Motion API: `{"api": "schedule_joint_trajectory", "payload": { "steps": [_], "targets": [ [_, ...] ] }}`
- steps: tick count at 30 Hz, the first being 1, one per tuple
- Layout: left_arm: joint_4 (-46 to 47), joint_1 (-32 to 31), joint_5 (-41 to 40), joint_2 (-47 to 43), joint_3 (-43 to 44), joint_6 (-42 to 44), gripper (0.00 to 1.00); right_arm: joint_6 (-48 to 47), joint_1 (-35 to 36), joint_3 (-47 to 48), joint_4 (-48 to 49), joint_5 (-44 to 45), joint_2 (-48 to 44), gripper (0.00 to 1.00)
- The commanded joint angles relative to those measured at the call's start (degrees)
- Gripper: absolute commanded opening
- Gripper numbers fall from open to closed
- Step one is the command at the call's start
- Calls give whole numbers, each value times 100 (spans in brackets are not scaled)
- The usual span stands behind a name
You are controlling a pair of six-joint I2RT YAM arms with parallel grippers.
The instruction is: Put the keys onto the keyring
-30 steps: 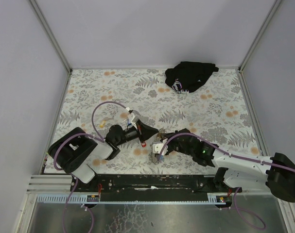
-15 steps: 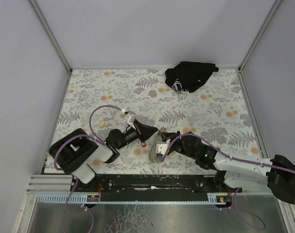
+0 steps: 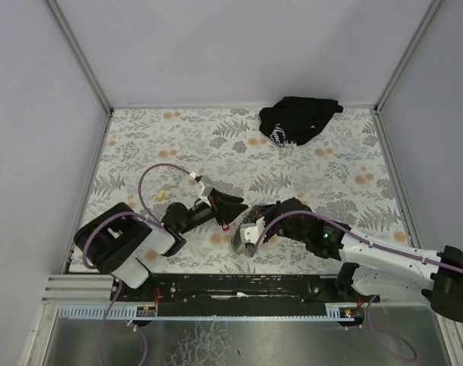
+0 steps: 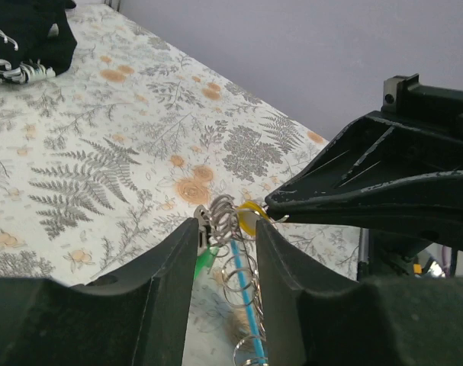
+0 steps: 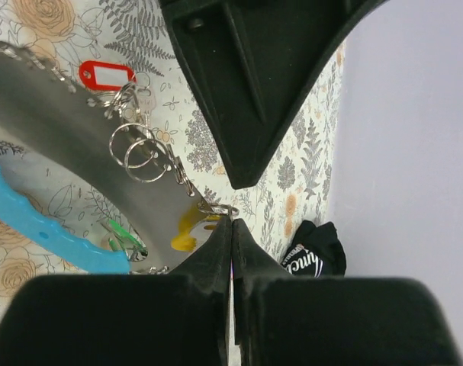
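The keyring is a cluster of small metal rings (image 4: 229,217) with a clip, on a grey strap (image 3: 239,238) with a light-blue section (image 4: 248,313). My left gripper (image 4: 225,223) has its jaws opening around this cluster, and the clip touches its left finger. Tagged keys hang off the cluster: a green tag (image 4: 204,261), a yellow tag (image 4: 250,216) and a red tag (image 5: 107,74). My right gripper (image 5: 232,219) is shut, pinching a thin ring (image 5: 220,207) beside the yellow tag (image 5: 187,231). In the top view both grippers (image 3: 237,213) (image 3: 245,219) meet above the red tag (image 3: 226,226).
A black cloth bundle (image 3: 298,120) lies at the table's far right edge. The table has a floral grey and orange cover (image 3: 139,145). Metal frame posts and lilac walls enclose it. The arms' cables loop near their bases.
The left gripper has shifted slightly up. The right arm has swung its elbow outward and lifted the strap a little. The left gripper has begun to open; the right stays shut.
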Motion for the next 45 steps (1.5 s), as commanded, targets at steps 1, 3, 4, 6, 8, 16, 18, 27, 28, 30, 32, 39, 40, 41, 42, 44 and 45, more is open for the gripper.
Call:
{"api": "schedule_joint_trajectory", "payload": {
  "steps": [1, 3, 4, 6, 8, 16, 18, 27, 28, 30, 32, 39, 40, 41, 42, 44, 45],
  "targets": [
    [-143, 288, 1007, -147, 281, 785, 37, -417, 50, 542, -477, -153, 11, 0],
    [-262, 483, 1450, -90, 417, 918, 40, -507, 48, 634, -639, -183, 22, 0],
    [-270, 580, 1694, -54, 462, 971, 41, -538, 47, 676, -711, -219, 22, 0],
    [-298, 767, 2214, 25, 595, 1104, 43, -591, 46, 763, -845, -277, 12, 0],
    [-484, 867, 2653, 79, 779, 1334, 44, -634, 47, 829, -977, -336, 12, 0],
    [-1945, 904, 3723, 134, 1521, 2580, 45, -828, 45, 1137, -1458, -445, 79, 0],
    [-2312, 904, 3850, 156, 1665, 2919, 46, -856, 44, 1196, -1558, -465, 82, 0],
    [-3067, 904, 4350, 278, 2091, 3298, 46, -883, 43, 1280, -1744, -516, 106, 0],
    [-3065, 904, 4395, 290, 2102, 3286, 46, -878, 43, 1288, -1745, -513, 122, 0],
    [-3079, 900, 4493, 299, 2128, 3268, 45, -878, 44, 1297, -1748, -518, 126, 0],
    [-3099, 896, 4556, 310, 2144, 3249, 45, -888, 48, 1298, -1756, -508, 137, 0],
    [-3103, 808, 4634, 336, 2237, 3206, 44, -903, 43, 1347, -1794, -540, 173, 0],
    [-3108, 784, 4645, 345, 2255, 3210, 44, -908, 43, 1356, -1803, -572, 185, 0],
    [-3106, 754, 4661, 354, 2273, 3209, 45, -911, 43, 1356, -1804, -596, 192, 0],
    [-3109, 736, 4672, 359, 2290, 3212, 45, -912, 44, 1362, -1811, -618, 203, 0],
    [-3130, 695, 4694, 382, 2318, 3205, 44, -925, 45, 1387, -1822, -639, 223, 0],
    [-3137, 685, 4692, 396, 2324, 3212, 44, -934, 43, 1399, -1840, -644, 224, 0]
  ]
}}
